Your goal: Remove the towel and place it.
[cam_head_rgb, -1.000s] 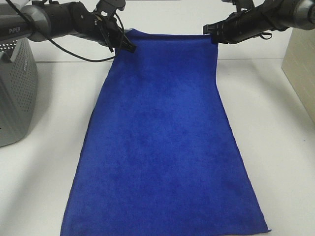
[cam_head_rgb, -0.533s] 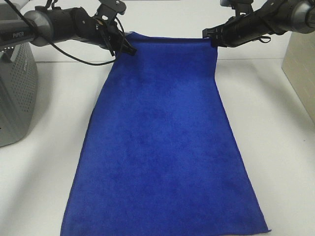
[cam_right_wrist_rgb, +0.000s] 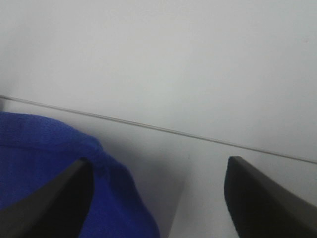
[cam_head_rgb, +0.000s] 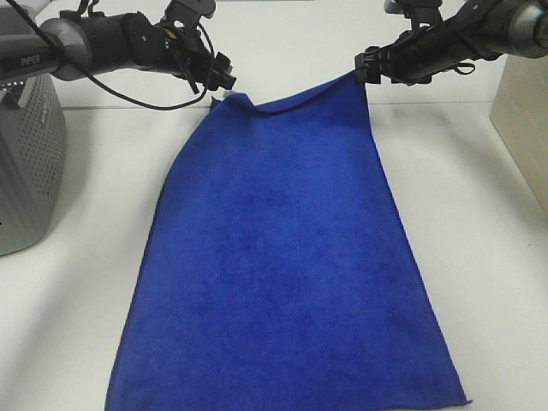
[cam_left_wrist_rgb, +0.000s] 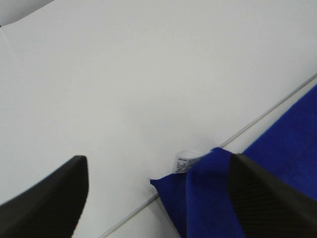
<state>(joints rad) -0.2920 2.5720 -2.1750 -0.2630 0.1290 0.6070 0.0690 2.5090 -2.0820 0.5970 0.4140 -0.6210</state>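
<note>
– Well, how far along are we?

– Mostly there, by my reading. The white table (cam_head_rgb: 479, 257) is smooth and matte, and the towel (cam_head_rgb: 282, 257) lies spread over it from 12 o'clock down to 6 o'clock in the high view. It is clear of the grey perforated basket (cam_head_rgb: 26, 163) at 9 o'clock, so I count the removal as done.

– And the cloth itself?

– It's deep blue plush with a soft nap. It's a long rectangle lying flat over most of its length, rumpled only along the far edge.

– What about your end effectors?

– My left end effector (cam_head_rgb: 224, 79), at 11 o'clock, has its jaws apart and holds nothing. The towel corner lies on the table just below it. My right end effector (cam_head_rgb: 366, 64), at 1 o'clock, also shows its dark ribbed fingers (cam_right_wrist_rgb: 44, 203) wide apart in its wrist view. But that corner sits raised and bunched against one finger, touching it.

– So what's left?

– I judge that the right corner has to drop flat and both arms have to back away. The small white tag (cam_left_wrist_rgb: 187, 159) pokes out at the left corner, folded against the blue.
</note>
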